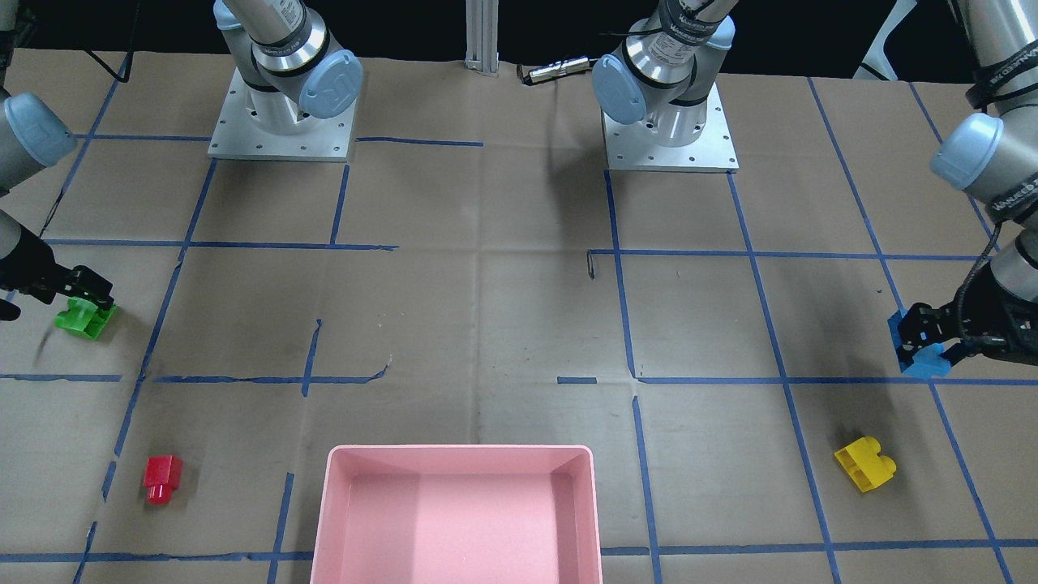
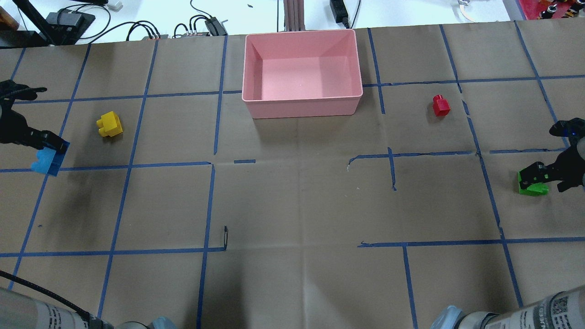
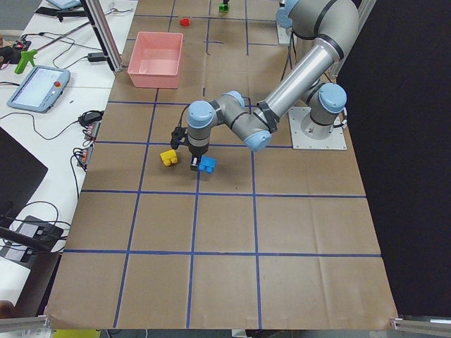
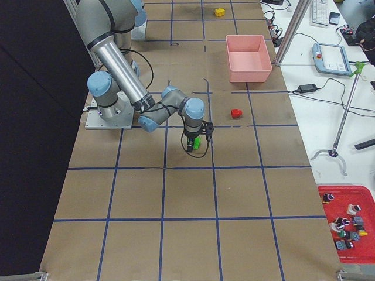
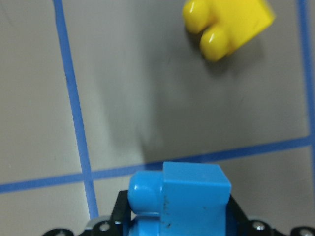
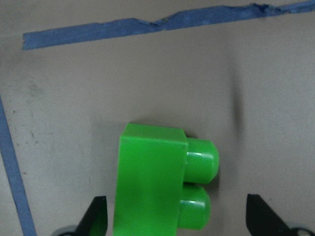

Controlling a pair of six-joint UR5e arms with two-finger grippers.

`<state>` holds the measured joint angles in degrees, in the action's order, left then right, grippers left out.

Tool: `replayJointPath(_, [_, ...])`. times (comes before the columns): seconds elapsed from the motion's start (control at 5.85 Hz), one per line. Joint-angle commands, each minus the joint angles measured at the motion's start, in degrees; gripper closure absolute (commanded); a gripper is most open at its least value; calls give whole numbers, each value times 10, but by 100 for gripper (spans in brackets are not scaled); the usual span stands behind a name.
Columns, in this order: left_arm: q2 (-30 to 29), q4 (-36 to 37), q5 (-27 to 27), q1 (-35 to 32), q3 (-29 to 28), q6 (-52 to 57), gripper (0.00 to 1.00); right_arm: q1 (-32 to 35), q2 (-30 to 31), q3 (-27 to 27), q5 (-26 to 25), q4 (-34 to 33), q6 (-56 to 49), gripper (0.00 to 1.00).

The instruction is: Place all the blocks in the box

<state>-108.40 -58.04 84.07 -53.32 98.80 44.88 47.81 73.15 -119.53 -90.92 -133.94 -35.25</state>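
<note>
My left gripper point(image 2: 48, 147) is shut on the light blue block point(image 2: 45, 161) at the table's far left; the left wrist view shows the block point(image 5: 179, 196) between the jaws. The yellow block point(image 2: 109, 124) lies on the table just beyond it. My right gripper point(image 2: 534, 176) is open at the far right, its fingers point(image 6: 96, 216) either side of the green block point(image 6: 157, 182), which rests on the table point(image 2: 533, 188). The red block point(image 2: 441, 105) lies right of the pink box point(image 2: 301, 32), which stands empty at the far middle edge.
Blue tape lines grid the brown paper table cover. The two arm bases point(image 1: 282, 122) point(image 1: 669, 130) stand on the robot's side. A metal post point(image 2: 292, 13) and cables point(image 2: 151, 29) lie just behind the box.
</note>
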Motion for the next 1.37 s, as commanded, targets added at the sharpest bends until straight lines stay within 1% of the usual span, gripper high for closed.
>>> replayJointPath(0.0, [-6, -110, -24, -99, -119, -158, 87, 0, -12, -1, -2, 0, 0, 1])
replayJointPath(0.17, [-15, -139, -25, -169, -182, -266, 87, 0, -12, 0, -3, 0, 0, 1])
replayJointPath(0.34, [-39, -163, -22, -248, -243, -377, 87, 0, -12, 0, -4, 2, 3, 16])
replayJointPath(0.51, [-73, -180, -19, -313, -303, -465, 87, 0, -8, 0, -5, 3, 2, 54])
replayJointPath(0.68, [-116, -182, -17, -368, -354, -554, 87, 0, -7, 1, -4, 5, 2, 68])
replayJointPath(0.85, [-164, -174, -15, -410, -396, -613, 87, 1, -5, 3, -4, 12, 6, 74])
replayJointPath(1.03, [-224, -139, -11, -427, -427, -615, 87, 2, -3, 9, -3, 41, 11, 81])
replayJointPath(1.2, [-259, -131, -11, -434, -445, -615, 87, 3, 0, 11, -3, 42, 11, 85])
